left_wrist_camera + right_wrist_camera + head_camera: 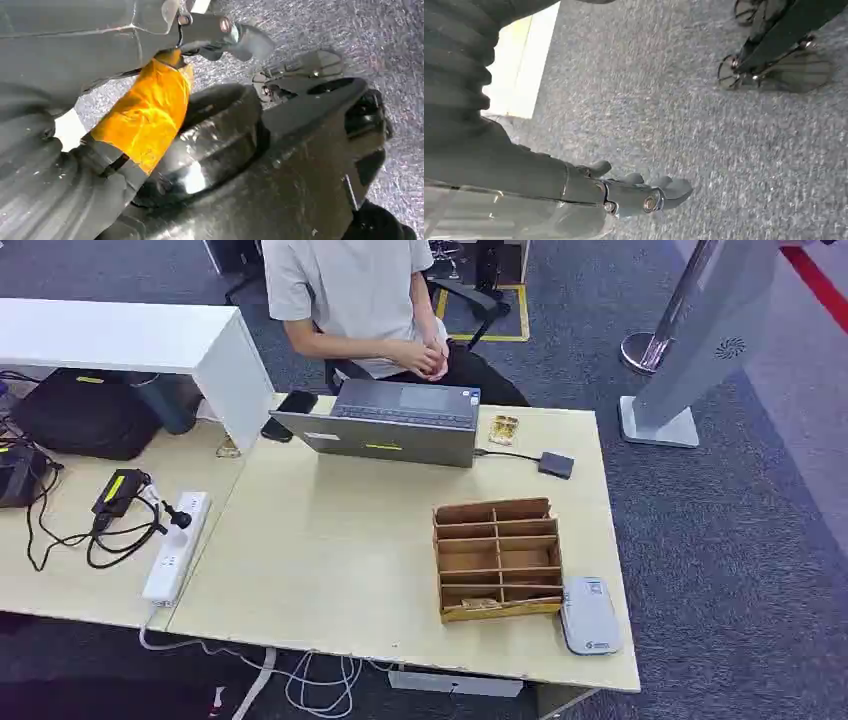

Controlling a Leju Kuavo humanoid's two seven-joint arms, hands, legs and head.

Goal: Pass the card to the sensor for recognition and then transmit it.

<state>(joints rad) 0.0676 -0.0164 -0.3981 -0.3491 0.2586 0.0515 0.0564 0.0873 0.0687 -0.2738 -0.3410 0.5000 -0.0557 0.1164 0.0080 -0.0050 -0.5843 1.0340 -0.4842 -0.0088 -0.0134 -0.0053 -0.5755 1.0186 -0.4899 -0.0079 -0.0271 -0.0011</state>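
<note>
A wooden divided box (497, 556) stands on the light table (330, 570), right of the middle. A yellowish card (478, 604) lies in its nearest compartment. Right beside the box, near the front edge, lies the grey-white sensor (589, 615). My right hand (624, 192) hangs over grey carpet beside the table, fingers stretched out with nothing in them. My left hand (220, 30) also hangs low over carpet, holding nothing; orange tape (145, 112) wraps a part close to the camera.
A person (370, 300) sits behind the table at a grey laptop (395, 422). A small gold packet (503, 428) and a dark adapter (556, 464) lie right of the laptop. A power strip (176, 545) and cables lie on the left, a white shelf (120, 338) behind.
</note>
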